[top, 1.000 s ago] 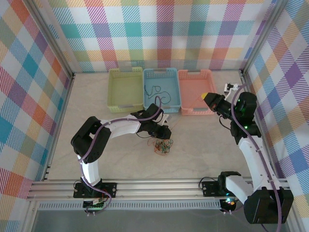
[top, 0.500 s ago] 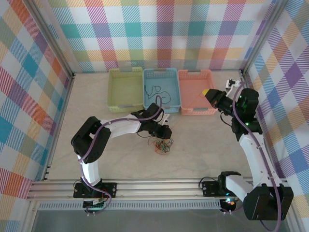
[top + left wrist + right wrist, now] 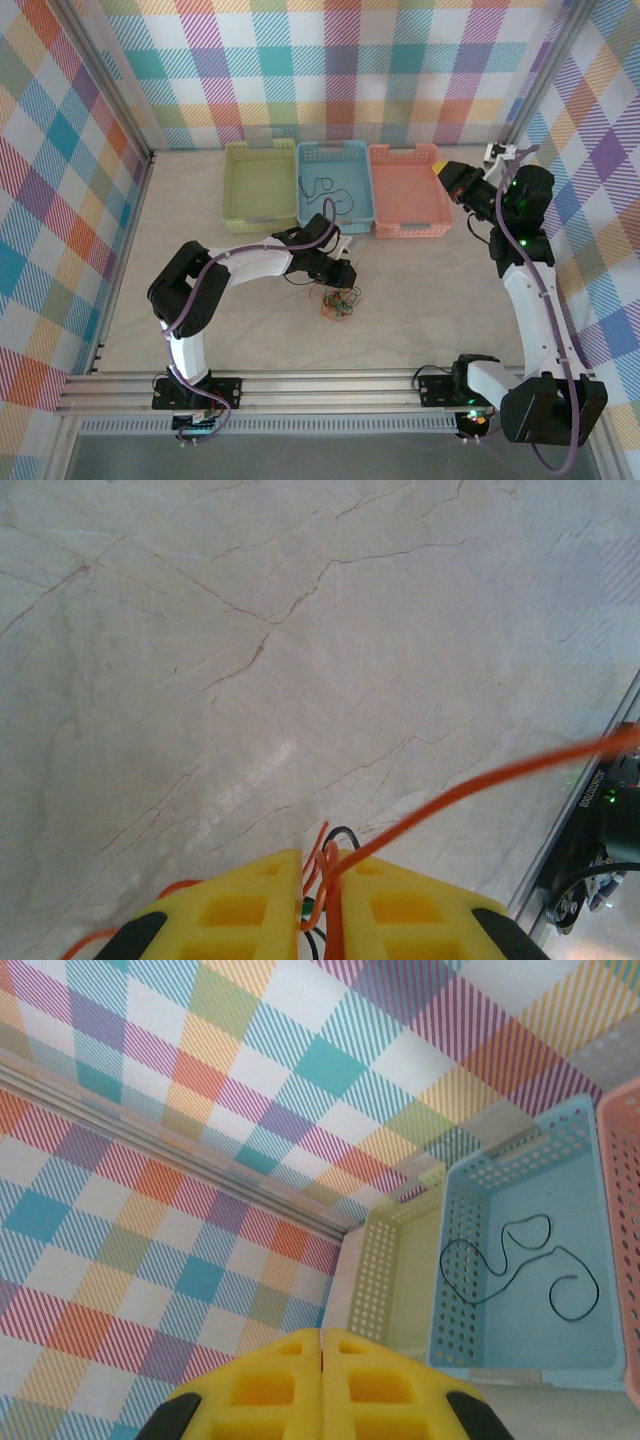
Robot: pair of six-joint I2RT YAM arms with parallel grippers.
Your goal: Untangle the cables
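Right gripper (image 3: pixel 441 166) has swung back, its fingers (image 3: pixel 262 1380) together, holding the orange cable. Left gripper (image 3: pixel 316 868) clamps a taut orange cable (image 3: pixel 480 785). The cables (image 3: pixel 338 303) beneath its fingertips look light and limp; pinch single strands.

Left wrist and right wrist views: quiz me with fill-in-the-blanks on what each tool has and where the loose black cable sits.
1. The pinched cable in the left tool is ___ in colour.
2. The basket holding the lone black cable is ___.
3. The right tool is ___, with the left tool's cable between its fingers.

Missing words: orange; blue; shut.
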